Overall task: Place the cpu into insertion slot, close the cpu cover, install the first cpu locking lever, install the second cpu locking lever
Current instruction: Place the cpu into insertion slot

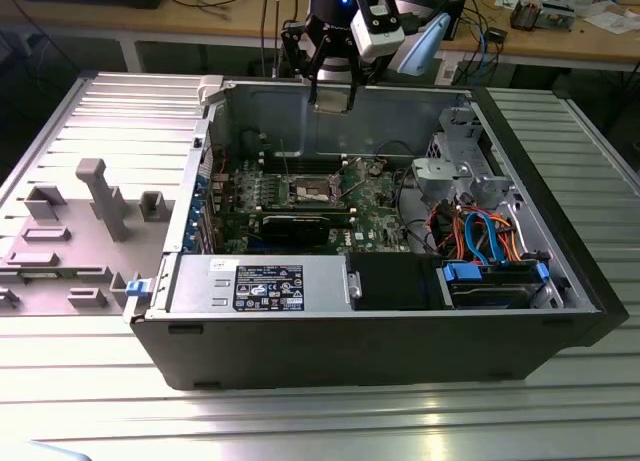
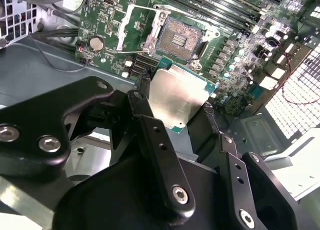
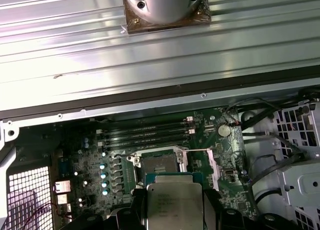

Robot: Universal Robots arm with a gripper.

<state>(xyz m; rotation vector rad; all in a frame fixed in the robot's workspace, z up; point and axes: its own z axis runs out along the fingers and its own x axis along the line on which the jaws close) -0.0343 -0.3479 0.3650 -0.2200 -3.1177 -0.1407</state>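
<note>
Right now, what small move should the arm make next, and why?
Probably lower toward the insertion slot, centring over it: the end effector grips the cpu clear above it, and the slot sits bare with its cpu cover swung open.

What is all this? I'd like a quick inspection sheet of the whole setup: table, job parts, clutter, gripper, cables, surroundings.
Surface: ribbed metal table carrying an open computer case.
Job's things: cpu held in the air above the green board; insertion slot empty, dark centre exposed; cpu cover swung open beside the slot.
Clutter: grey plastic fixtures on the table at the exterior view's left of the case.
Grippers: gripper shut on the cpu's edges.
Cables: orange and blue cables inside the case.
Surroundings: wooden workbench behind, with wires and small items.
</note>
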